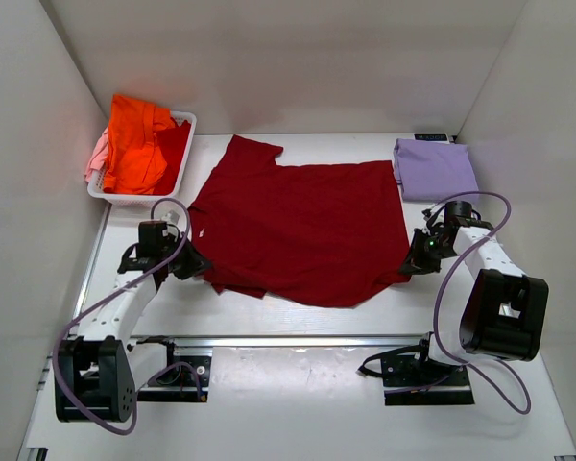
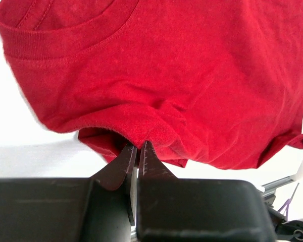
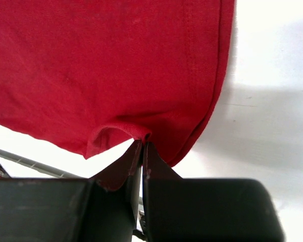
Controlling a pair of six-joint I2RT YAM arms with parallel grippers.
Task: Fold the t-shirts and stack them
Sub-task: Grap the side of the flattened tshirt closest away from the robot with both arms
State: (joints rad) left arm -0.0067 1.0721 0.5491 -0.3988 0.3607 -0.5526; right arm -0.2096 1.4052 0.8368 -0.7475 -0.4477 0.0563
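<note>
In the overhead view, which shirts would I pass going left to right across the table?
Pale pink cloth shirt → bright orange cloth shirt, both in the white slatted plastic basket → large dark red t-shirt → folded lavender shirt.

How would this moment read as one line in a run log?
left hand: pinching dark red t-shirt edge | right hand: pinching opposite edge | lavender t-shirt: folded, far right

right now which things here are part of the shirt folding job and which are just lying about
Part of the job:
dark red t-shirt, pinched by left gripper and right gripper
lavender t-shirt, folded, back right
orange t-shirt and pale pink t-shirt, in the white basket

Just lying about:
white basket
small dark object behind the lavender t-shirt
</note>
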